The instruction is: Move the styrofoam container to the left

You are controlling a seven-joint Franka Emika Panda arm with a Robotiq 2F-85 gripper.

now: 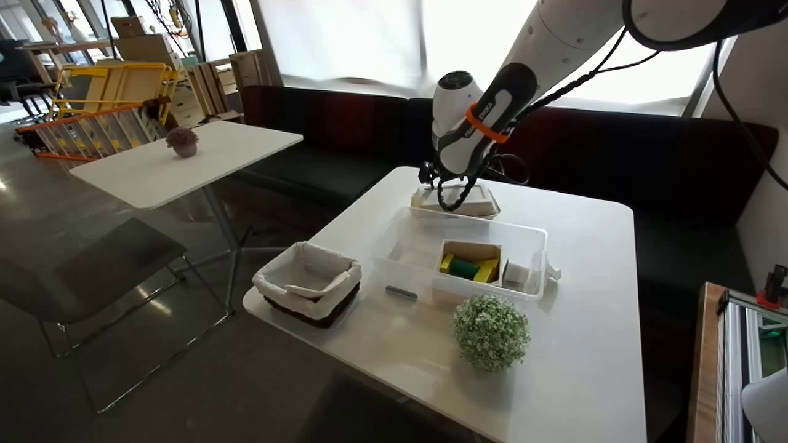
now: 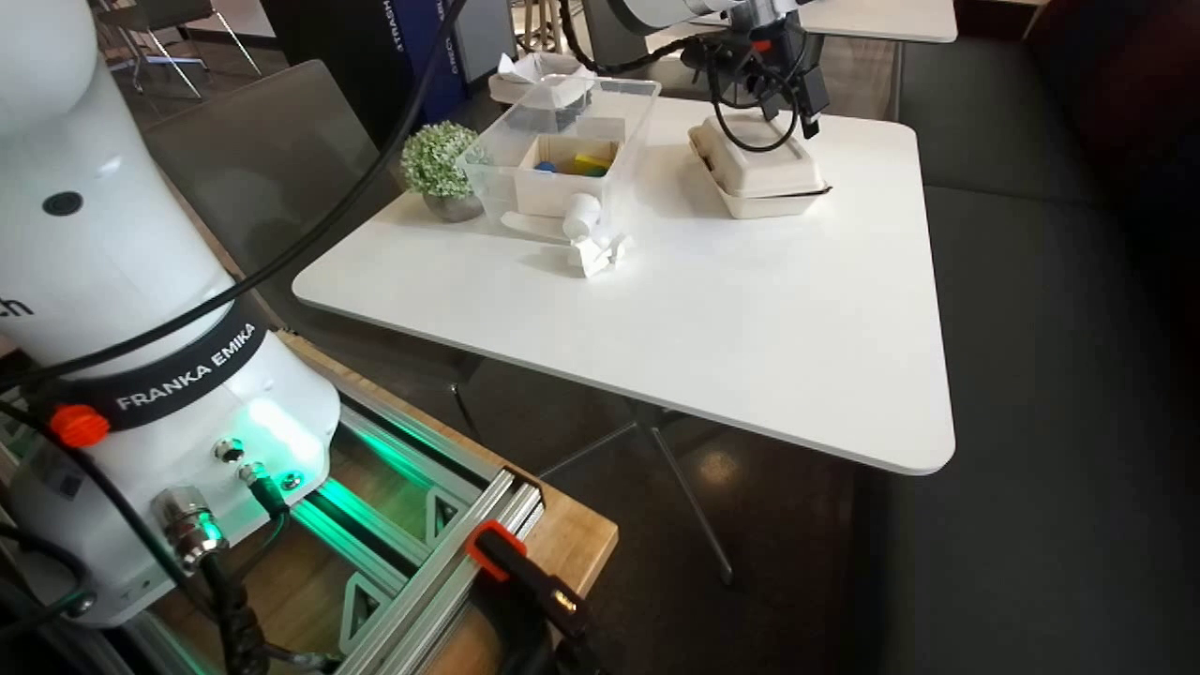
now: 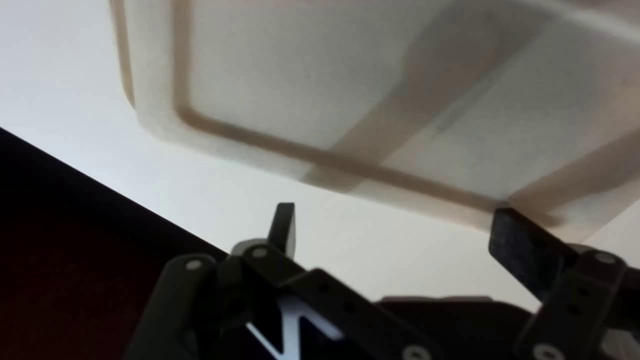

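While its two fingers (image 3: 522, 247) stand wide apart, the gripper (image 3: 395, 209) hangs at the rim of the styrofoam container (image 2: 764, 167); contact is unclear. The container sits on the white table (image 2: 750, 319), by the edge along the dark bench (image 2: 1022, 281), toward one corner. Beside it is a clear bin (image 1: 523, 246); a cloth-lined basket (image 1: 338, 295) occupies the neighboring corner.

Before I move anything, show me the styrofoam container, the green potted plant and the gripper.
Styrofoam container (image 2: 767, 171): in an exterior view, on its lid.
Green potted plant (image 1: 491, 333): in an exterior view, on its foliage.
Gripper (image 3: 393, 222): in the wrist view, midway between its fingertips.
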